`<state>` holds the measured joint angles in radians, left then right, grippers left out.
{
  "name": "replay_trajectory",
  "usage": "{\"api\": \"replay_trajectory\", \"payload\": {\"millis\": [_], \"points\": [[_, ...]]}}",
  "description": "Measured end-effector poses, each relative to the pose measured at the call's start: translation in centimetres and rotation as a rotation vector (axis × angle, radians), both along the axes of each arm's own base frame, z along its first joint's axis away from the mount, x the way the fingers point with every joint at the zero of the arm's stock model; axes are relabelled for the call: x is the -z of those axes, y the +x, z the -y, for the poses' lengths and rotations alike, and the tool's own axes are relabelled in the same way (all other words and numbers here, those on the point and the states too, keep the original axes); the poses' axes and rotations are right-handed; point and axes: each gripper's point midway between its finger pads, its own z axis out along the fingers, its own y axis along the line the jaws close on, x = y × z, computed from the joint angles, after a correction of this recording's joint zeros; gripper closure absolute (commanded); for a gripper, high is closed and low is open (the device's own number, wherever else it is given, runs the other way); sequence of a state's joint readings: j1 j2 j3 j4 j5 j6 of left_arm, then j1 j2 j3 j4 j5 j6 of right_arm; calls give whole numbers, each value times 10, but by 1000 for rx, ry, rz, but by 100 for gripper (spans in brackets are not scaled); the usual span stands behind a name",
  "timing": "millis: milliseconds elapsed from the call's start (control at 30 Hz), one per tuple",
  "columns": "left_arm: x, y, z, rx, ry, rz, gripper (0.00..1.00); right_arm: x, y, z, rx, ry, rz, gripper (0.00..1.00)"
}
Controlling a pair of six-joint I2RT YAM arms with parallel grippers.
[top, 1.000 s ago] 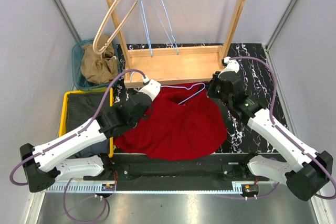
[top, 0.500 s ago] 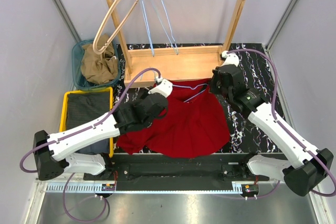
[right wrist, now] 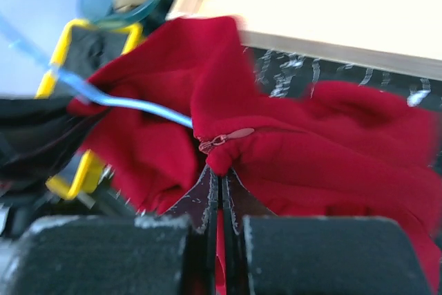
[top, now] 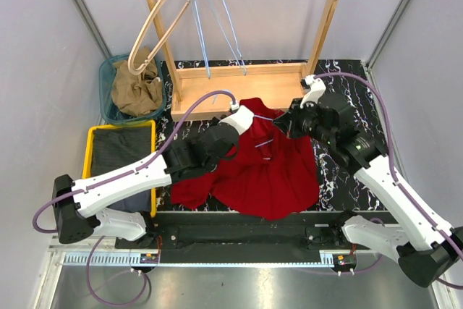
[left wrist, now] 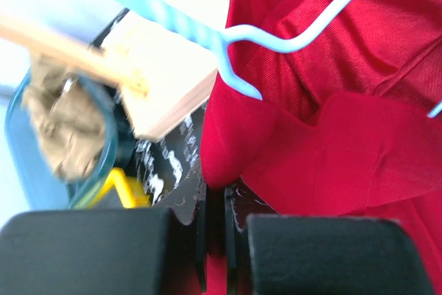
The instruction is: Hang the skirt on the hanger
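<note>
over the black marbled table (top: 347,81): red satin skirt (top: 264,171) hangs bunched between my two arms, its lower part draped on the tabletop.
left pincer (left wrist: 214,206): clamped on a fold of the skirt's upper edge.
right pincer (right wrist: 219,179): pinched together on the waistband by the zipper.
light blue wire hanger (left wrist: 276,32): lies across the cloth, neck toward the wooden rack base (top: 239,92); whether it sits inside the waist, i cannot tell.
doing it well: spread both grips evenly, make the waistband taut, let neither pinch slip.
</note>
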<state>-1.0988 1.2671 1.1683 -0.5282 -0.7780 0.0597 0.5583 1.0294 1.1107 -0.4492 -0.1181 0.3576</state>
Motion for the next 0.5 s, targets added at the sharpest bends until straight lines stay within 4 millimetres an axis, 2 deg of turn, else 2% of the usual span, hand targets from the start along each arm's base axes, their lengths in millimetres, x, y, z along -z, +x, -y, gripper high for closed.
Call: {"api": "replay_trajectory", "payload": {"millis": [167, 233, 300, 400, 467, 500], "points": [[-17, -5, 31, 183, -68, 15, 100, -9, -26, -3, -105, 31, 26, 100], [-28, -11, 43, 271, -121, 32, 100, -13, -32, -3, -133, 38, 43, 100], [-35, -18, 51, 342, -163, 43, 100, -9, -36, -4, -150, 39, 41, 100], [-33, -27, 61, 421, -204, 40, 100, 15, -40, -4, -164, 23, 5, 99], [-20, -31, 66, 452, -205, 18, 100, 36, -44, -1, -163, 1, -36, 93], [-12, -33, 67, 460, -201, 6, 100, 44, -47, 1, -163, -8, -52, 86]]}}
